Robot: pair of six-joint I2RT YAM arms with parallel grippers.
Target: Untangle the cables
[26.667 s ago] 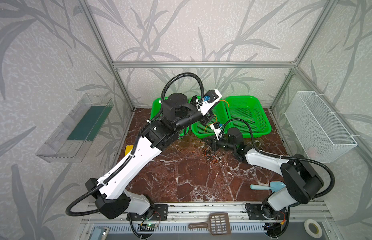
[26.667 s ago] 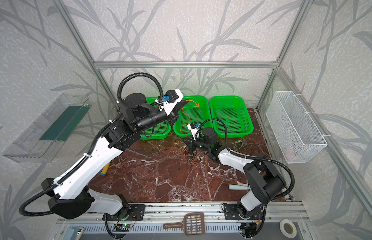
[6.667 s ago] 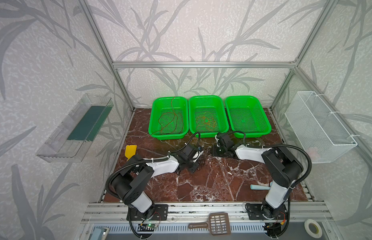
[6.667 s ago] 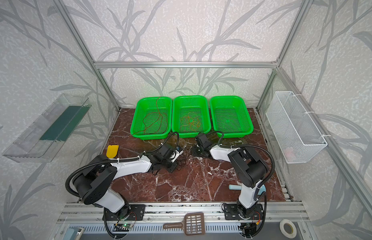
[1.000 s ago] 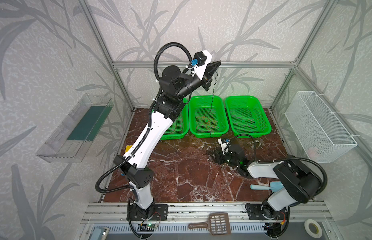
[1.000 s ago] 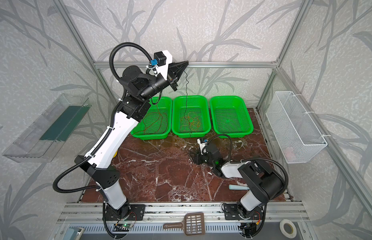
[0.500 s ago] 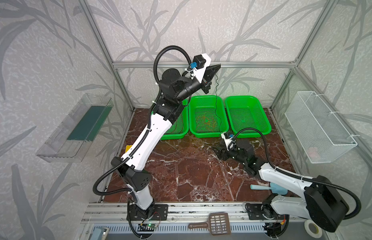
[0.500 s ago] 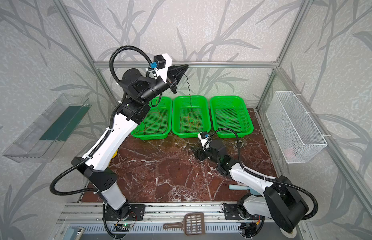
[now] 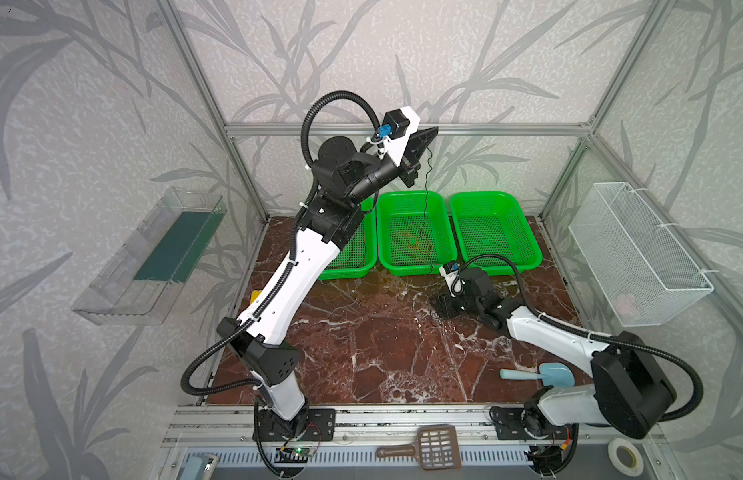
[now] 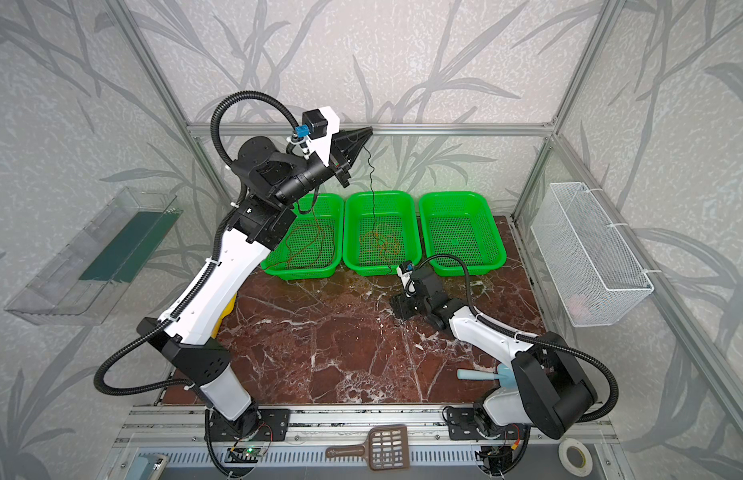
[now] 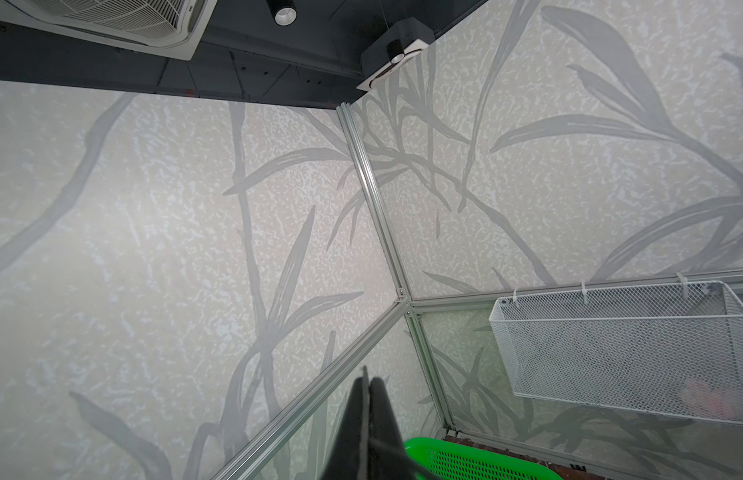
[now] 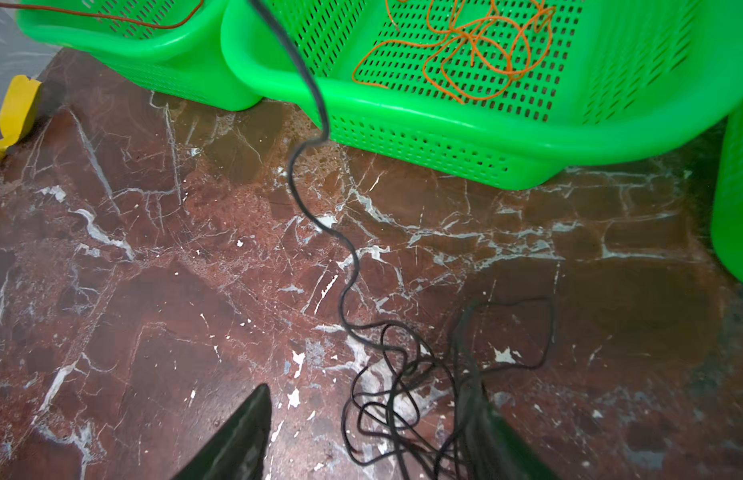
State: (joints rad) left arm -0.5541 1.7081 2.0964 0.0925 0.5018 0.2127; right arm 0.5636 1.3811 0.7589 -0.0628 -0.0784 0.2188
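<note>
Thin black cable (image 12: 354, 259) snakes, kinked, across glossy veined marble (image 12: 153, 249).

The left arm (image 9: 295, 274) hides part of the left basket (image 9: 357, 272) and most of a yellow thing (image 9: 255, 296) at the left; the pink thing (image 9: 625, 305) in the wire basket (image 9: 635, 257) is too blurred to name. In the right wrist view the black cable (image 12: 349, 266) blurs and is cut off where it rises; its bunch runs out of the picture between the cut-off fingers (image 12: 236, 440) of the right gripper (image 12: 369, 386).
</note>
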